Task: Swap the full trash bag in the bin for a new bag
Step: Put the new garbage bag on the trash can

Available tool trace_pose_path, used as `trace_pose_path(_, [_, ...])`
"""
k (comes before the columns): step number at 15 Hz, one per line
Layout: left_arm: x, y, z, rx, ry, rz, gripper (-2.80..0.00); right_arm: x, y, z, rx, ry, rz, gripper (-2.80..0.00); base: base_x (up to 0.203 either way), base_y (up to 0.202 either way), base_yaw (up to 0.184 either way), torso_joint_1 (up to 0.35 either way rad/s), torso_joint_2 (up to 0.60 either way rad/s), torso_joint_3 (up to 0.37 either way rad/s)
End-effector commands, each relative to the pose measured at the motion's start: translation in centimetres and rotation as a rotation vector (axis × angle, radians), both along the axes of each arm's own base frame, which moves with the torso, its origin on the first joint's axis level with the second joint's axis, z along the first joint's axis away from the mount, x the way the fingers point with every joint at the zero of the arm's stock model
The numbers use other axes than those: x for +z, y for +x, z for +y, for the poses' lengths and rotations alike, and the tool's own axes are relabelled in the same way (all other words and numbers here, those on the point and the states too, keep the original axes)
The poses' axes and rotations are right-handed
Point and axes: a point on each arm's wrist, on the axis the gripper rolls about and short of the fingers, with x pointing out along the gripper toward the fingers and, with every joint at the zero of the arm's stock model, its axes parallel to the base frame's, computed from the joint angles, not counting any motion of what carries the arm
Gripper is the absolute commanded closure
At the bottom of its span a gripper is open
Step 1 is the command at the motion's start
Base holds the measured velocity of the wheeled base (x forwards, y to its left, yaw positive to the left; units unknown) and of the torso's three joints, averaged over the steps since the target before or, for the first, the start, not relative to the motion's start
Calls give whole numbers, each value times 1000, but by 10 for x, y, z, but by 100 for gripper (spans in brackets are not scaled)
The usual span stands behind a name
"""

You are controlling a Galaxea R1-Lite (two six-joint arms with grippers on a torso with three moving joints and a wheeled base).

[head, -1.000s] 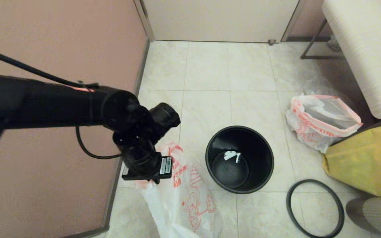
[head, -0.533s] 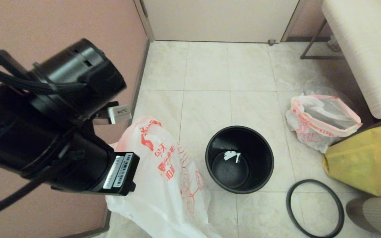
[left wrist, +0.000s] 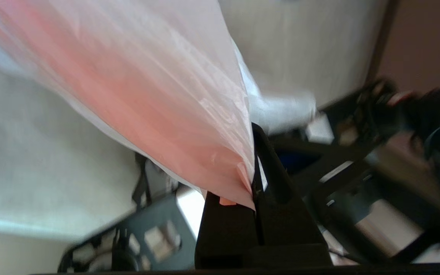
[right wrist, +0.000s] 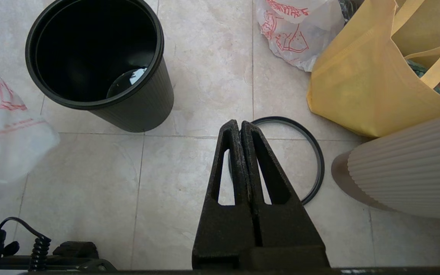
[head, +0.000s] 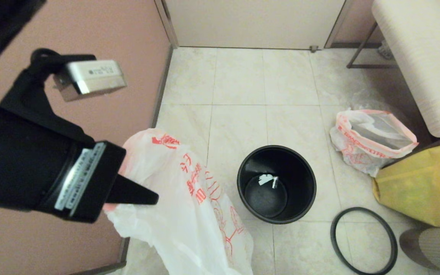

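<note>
Left gripper: closest to the viewer, raised at the left side of the head view beside a pink wall. Its jaws are pressed together, pinching a pink-tinted fold at the edge of the new bag, as the left wrist view shows close up.

New bag: thin white plastic with red-orange lettering and a line-drawn cartoon figure. It hangs limp from the left gripper, draped down toward the floor just left of the bin.

Right gripper: seen only in its own wrist view, poised above the floor tiles over the edge of the hoop. Its jaws are pressed together, with nothing between them.

Hoop: thin dark ring lying flat on the floor, to the right of the bin and apart from it.

Bin: small round black bucket standing upright on the tiles, mid-scene. It has no liner, and a small white scrap lies at its bottom.

Yellow bag: soft yellow tote at the right edge, near the hoop.

Full trash bag: translucent white, with a red-orange lettered band around its open mouth. It sits on the floor beyond and right of the bin, just beside the yellow bag.

Floor: pale marbled tiles running back to a light wall.
</note>
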Motion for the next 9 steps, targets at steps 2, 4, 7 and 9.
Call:
trace_pose_path(2, [26,-7,5,-10,-76,-93,0,0,0,0,0,0,0,0,0,0,0,0,0,0])
trace_pose_path(4, [29,-5,1,-19,-80,-102,0,0,0,0,0,0,-1,0,0,0,0,0,0,0])
trace_pose_path(7, [31,2,-8,-38,-99,-84,0,0,0,0,0,0,0,0,0,0,0,0,0,0])
trace_pose_path(9, [27,15,-21,-70,-119,-40,0,0,0,0,0,0,1,0,0,0,0,0,0,0])
